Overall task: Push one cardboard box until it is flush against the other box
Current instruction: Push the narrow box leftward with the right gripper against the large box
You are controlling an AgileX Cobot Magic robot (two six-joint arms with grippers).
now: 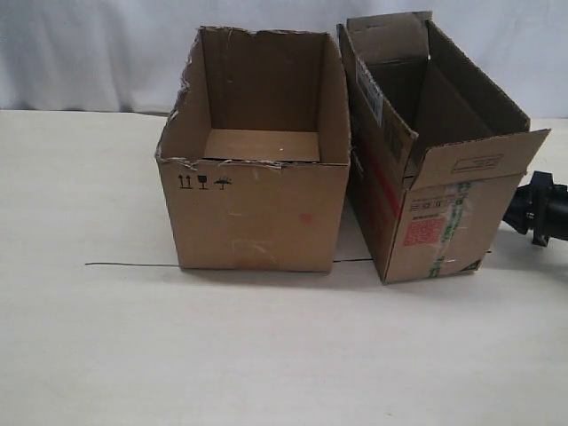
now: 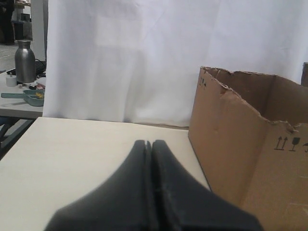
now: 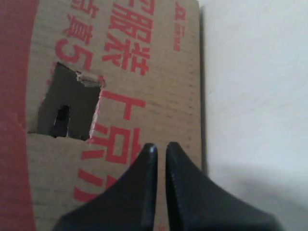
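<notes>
With right claw (image 3: 158, 146) clenched empty beside tall box (image 1: 439, 217), opposite wide box (image 1: 257, 213), push low: hollow, light, flimsy walls. Left claw (image 2: 148, 142) clenched too.

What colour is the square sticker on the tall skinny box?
Red. The sticker on the cardboard box shows best in the exterior view.

The cardboard box (image 1: 439, 226) stands just right of the other box (image 1: 257, 213).

Exterior view: frontal, slightly raised, facing the other box (image 1: 257, 213) and the cardboard box (image 1: 439, 222). Left wrist view: low, beside the former's corner. Right wrist view: close against the latter's printed side.
</notes>
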